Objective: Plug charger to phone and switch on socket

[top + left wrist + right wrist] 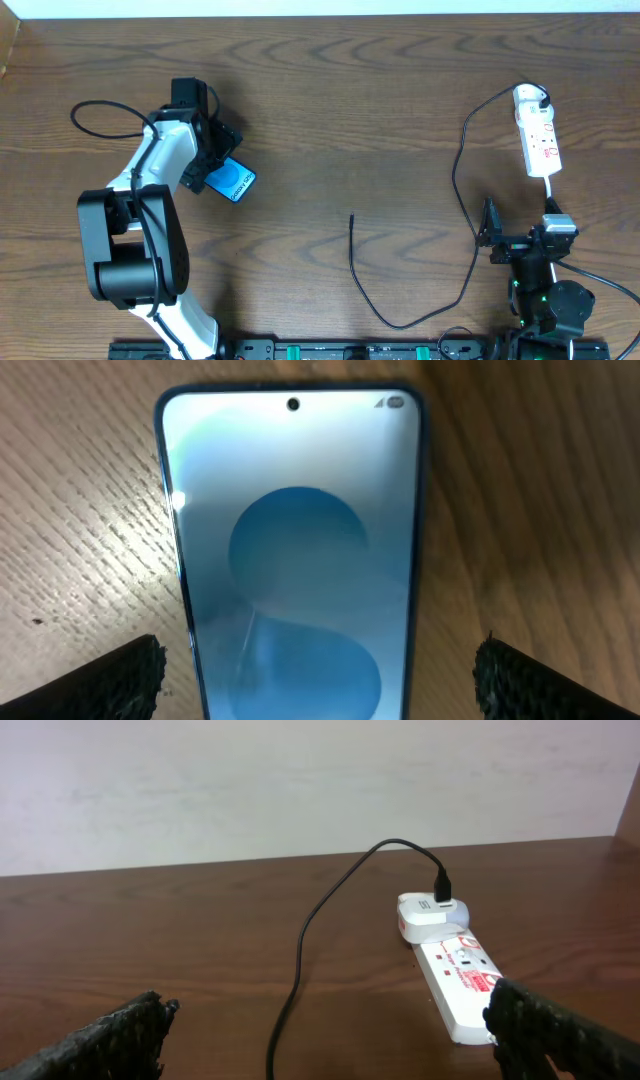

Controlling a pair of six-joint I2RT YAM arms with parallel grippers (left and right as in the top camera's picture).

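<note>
The phone (pixel 231 180) lies flat on the table at the left, its light-blue screen (pixel 295 560) facing up. My left gripper (pixel 205 150) hovers over it, open (pixel 318 660), one finger on each side of the phone and both clear of its edges. The white socket (pixel 538 140) lies at the far right, with the charger's plug in its far end (pixel 425 912). The charger cable (pixel 462 170) loops down the table, and its free tip (pixel 352 216) rests near the middle. My right gripper (pixel 520 228) stands open just short of the socket (pixel 460 980), holding nothing (pixel 330 1020).
Wooden table with a white wall behind its far edge (pixel 300 780). A thicker black robot cable (pixel 100 120) loops at the left behind the left arm. A black rail (pixel 330 350) runs along the front edge.
</note>
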